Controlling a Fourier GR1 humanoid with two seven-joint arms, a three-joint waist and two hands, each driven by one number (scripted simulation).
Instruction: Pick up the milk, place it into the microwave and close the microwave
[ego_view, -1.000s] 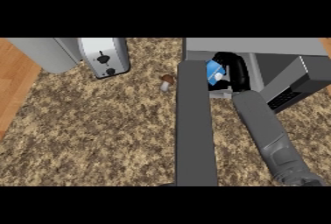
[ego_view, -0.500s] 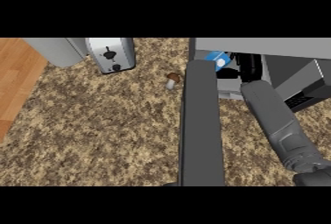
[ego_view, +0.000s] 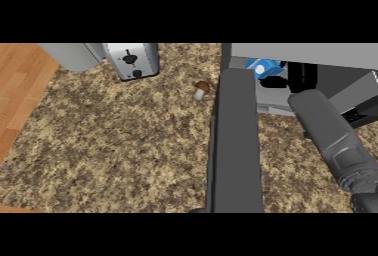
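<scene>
Though partly lost in shadow, looks opened: fingers of the right hand seemingly no longer gripping the milk, thumb side hard to make out. Reaches there on a grey forearm running up from the near edge. No sign of the left hand anywhere.

Nearest, just left of the fingers and stretching back toward the viewer: microwave door, swung wide open and seen edge-on. At the fingers themselves: milk, blue carton, touching them on their far-left side, already past the doorway and inside the microwave.

Cannot tell whether set down on the oven floor or held above it. Judged from this: pick-up done, carrying in done or nearly so. Left to do: draw the hand out, swing the door shut.

Farther left of the fingers, out on the counter: mushroom, then toaster beyond it, well apart from the milk.

Counted: one milk, one microwave, one door, one mushroom, one toaster, one hand showing.
</scene>
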